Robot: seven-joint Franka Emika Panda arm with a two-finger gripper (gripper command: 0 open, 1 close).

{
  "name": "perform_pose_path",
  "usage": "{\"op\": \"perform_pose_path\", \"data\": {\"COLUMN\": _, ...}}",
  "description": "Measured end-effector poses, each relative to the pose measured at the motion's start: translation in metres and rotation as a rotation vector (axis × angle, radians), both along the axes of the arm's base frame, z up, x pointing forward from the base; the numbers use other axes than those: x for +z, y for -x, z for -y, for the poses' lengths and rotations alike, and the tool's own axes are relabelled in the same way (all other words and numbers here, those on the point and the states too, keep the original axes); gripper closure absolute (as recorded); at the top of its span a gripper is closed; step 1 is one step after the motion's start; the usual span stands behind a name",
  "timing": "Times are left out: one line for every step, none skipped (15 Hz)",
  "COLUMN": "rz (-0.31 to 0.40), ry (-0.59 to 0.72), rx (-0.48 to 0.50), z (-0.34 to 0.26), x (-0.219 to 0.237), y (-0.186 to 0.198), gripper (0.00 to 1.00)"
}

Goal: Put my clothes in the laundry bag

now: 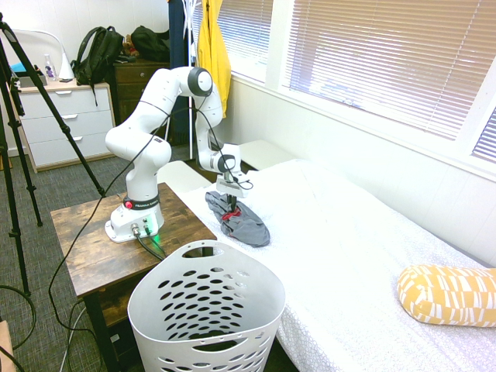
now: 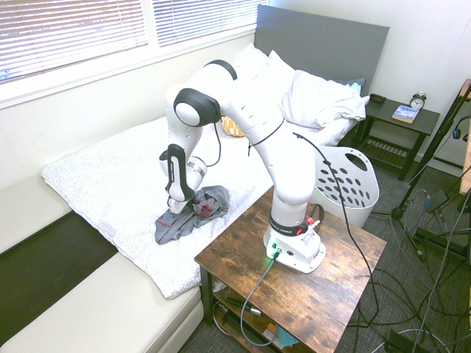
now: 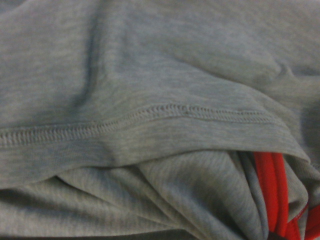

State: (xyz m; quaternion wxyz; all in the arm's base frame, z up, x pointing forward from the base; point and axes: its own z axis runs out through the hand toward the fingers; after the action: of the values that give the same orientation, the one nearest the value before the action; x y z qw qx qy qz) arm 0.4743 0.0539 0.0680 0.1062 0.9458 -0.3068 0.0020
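Gripping the clothes [image 1: 240,221] on the bed [image 1: 349,256] with fingers [image 1: 232,208] clenched, I judge lifting toward the near laundry bag [image 1: 205,310] comes next.

One grey garment [image 1: 240,221], one white laundry basket [image 1: 205,306], one bed [image 1: 349,248]. One yellow patterned pillow [image 1: 449,293], one yellow hanging garment [image 1: 213,50].

We note a yellow patterned pillow [image 1: 448,294] lying on the white bed [image 1: 364,256], well apart from the pincer; a yellow garment [image 1: 213,50] hangs beyond it.
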Motion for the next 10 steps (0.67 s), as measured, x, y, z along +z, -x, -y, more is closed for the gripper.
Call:
{"op": "perform_pose_path", "data": {"rz": -0.016, "ry": -0.016, "rx": -0.005, "z": 0.003, "x": 0.009, "y": -0.002, "gripper": 1.0}}
{"op": "perform_pose_path", "data": {"rz": -0.039, "ry": -0.034, "rx": -0.008, "z": 0.006, "x": 0.019, "y": -0.005, "gripper": 1.0}}
{"op": "perform_pose_path", "data": {"rz": -0.056, "ry": -0.043, "rx": -0.016, "z": 0.011, "x": 0.032, "y": -0.008, "gripper": 1.0}}
{"op": "perform_pose_path", "data": {"rz": -0.07, "ry": -0.051, "rx": -0.025, "z": 0.017, "x": 0.046, "y": -0.01, "gripper": 1.0}}
{"op": "perform_pose_path", "data": {"rz": -0.111, "ry": -0.07, "rx": -0.038, "z": 0.022, "x": 0.06, "y": -0.01, "gripper": 1.0}}
{"op": "perform_pose_path", "data": {"rz": -0.168, "ry": -0.111, "rx": -0.05, "z": 0.025, "x": 0.077, "y": -0.008, "gripper": 1.0}}
{"op": "perform_pose_path", "data": {"rz": -0.207, "ry": -0.147, "rx": -0.062, "z": 0.033, "x": 0.097, "y": -0.01, "gripper": 1.0}}
{"op": "perform_pose_path", "data": {"rz": -0.233, "ry": -0.175, "rx": -0.071, "z": 0.042, "x": 0.123, "y": -0.014, "gripper": 1.0}}
{"op": "perform_pose_path", "data": {"rz": -0.249, "ry": -0.207, "rx": -0.074, "z": 0.051, "x": 0.15, "y": -0.02, "gripper": 1.0}}
{"op": "perform_pose_path", "data": {"rz": -0.258, "ry": -0.246, "rx": -0.066, "z": 0.059, "x": 0.182, "y": -0.026, "gripper": 1.0}}
